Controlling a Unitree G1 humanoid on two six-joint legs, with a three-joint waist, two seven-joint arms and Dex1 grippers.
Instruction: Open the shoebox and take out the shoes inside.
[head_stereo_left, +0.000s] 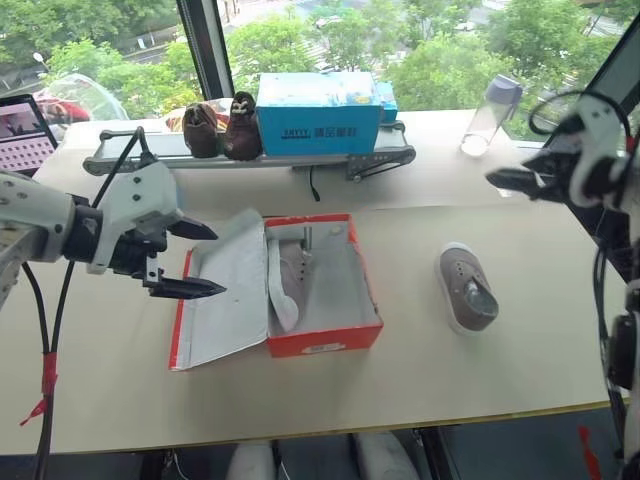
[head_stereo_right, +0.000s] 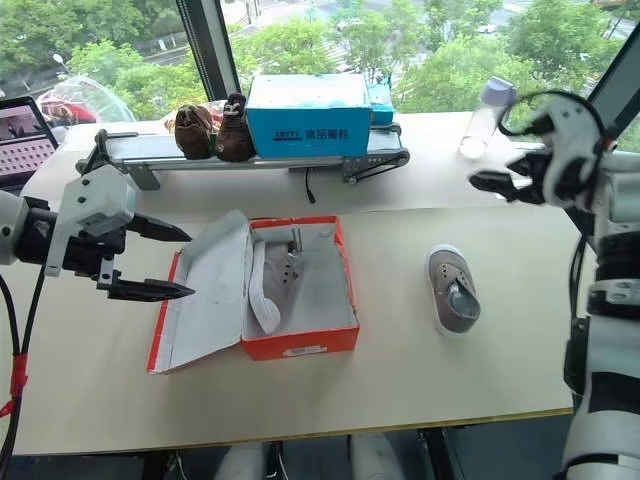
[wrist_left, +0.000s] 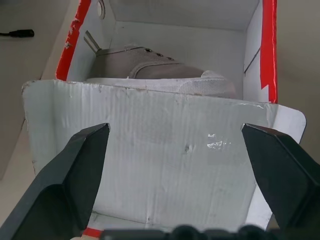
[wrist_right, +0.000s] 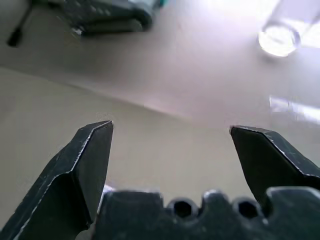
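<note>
I see the shoebox (head_stereo_left: 322, 318) lying open mid-desk (head_stereo_left: 520, 380), one grey shoe (head_stereo_left: 290, 285) inside — the other shoe (head_stereo_left: 467, 290) lies right of it. Both grippers' fingers spread wide, empty — left gripper (head_stereo_left: 200, 259), right gripper (head_stereo_left: 517, 170).

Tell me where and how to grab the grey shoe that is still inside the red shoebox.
Judging by its pose, grip the grey shoe across its upturned white sole edge and side, coming from above. It lies tipped on its side along the shoebox's hinge-side wall, beside the opened lid, so the walls block a level approach. The open left gripper hovers over the lid and seems nearest.
</note>
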